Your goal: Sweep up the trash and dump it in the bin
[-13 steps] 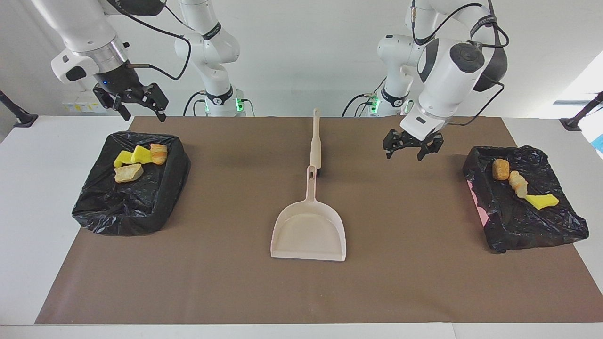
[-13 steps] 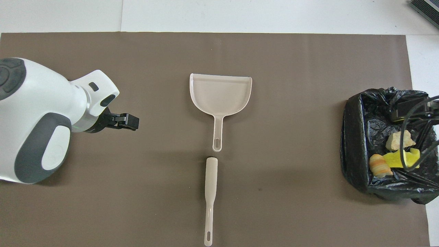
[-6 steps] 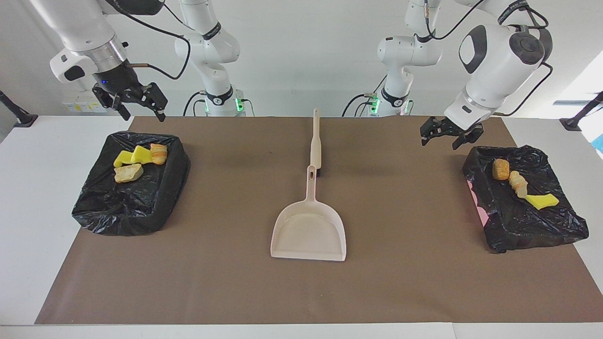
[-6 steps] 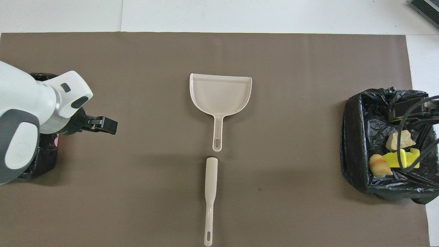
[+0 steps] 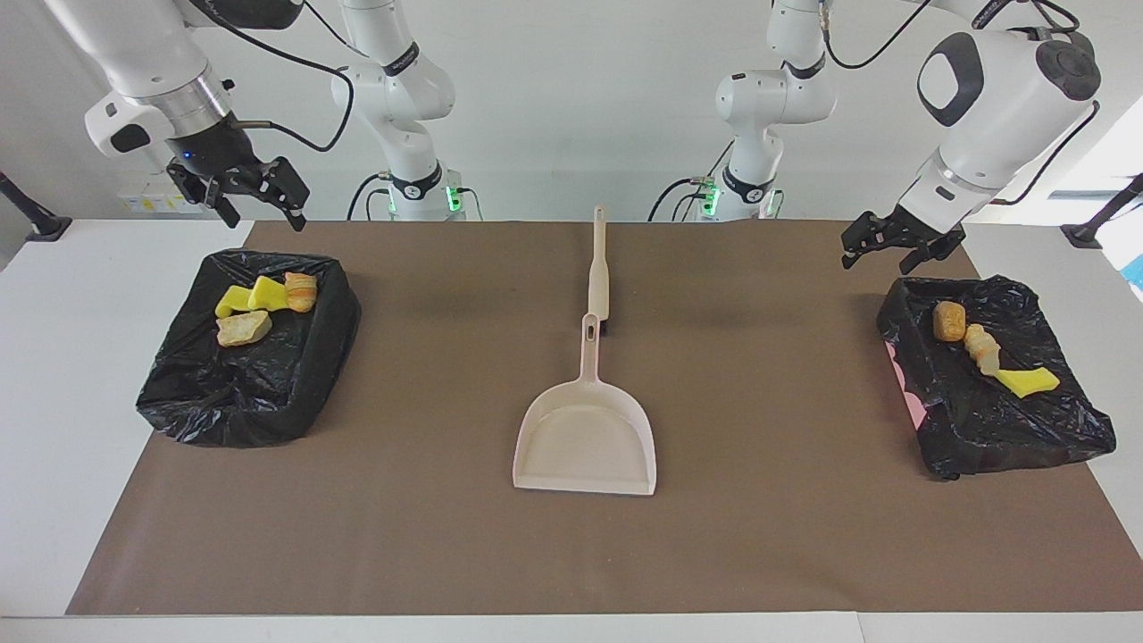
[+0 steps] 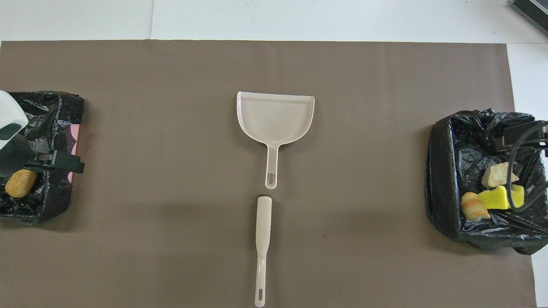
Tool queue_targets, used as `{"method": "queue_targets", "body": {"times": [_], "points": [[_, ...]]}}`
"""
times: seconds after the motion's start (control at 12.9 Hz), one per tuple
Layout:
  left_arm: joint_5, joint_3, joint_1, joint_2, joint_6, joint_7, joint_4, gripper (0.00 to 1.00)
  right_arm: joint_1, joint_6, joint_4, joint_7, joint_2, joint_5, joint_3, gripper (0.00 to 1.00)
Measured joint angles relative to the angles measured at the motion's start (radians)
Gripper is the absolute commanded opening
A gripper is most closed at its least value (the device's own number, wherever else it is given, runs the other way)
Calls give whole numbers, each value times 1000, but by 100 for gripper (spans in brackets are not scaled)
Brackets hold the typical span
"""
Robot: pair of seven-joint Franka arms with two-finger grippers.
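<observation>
under the right gripper (image 5: 256, 195), jaws apart and empty: crinkly black-bagged bin (image 5: 295, 375) holding four trash scraps (image 5: 243, 328), spongy yellow wedges plus crusty tan lumps. under the left gripper (image 5: 900, 249), also spread and empty: second bagged bin (image 5: 982, 429) with three more scraps (image 5: 980, 347). between the two grippers on the brown mat (image 5: 402, 536): smooth pale plastic dustpan (image 5: 585, 446), slim matching stick (image 5: 597, 263) nearly touching its handle.

Left gripper (image 5: 900, 252): your left arm has swung it from over the bare mat to above the bin (image 5: 1027, 429) at its own end.
Right gripper (image 5: 243, 189): still about where it was.
</observation>
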Motion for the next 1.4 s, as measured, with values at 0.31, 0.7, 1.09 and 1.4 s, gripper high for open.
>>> {"method": "queue_targets", "body": {"times": [0.31, 0.7, 1.09, 1.4], "points": [[52, -8, 0, -11, -68, 0, 103, 100, 0, -4, 0, 0, 0, 0, 0, 100], [58, -10, 0, -16, -179, -1, 254, 100, 0, -5, 0, 0, 0, 0, 0, 100], [58, -12, -1, -16, -201, 7, 265, 100, 0, -5, 0, 0, 0, 0, 0, 100], [58, -9, 0, -31, -234, 13, 237, 100, 0, -5, 0, 0, 0, 0, 0, 100]]}}
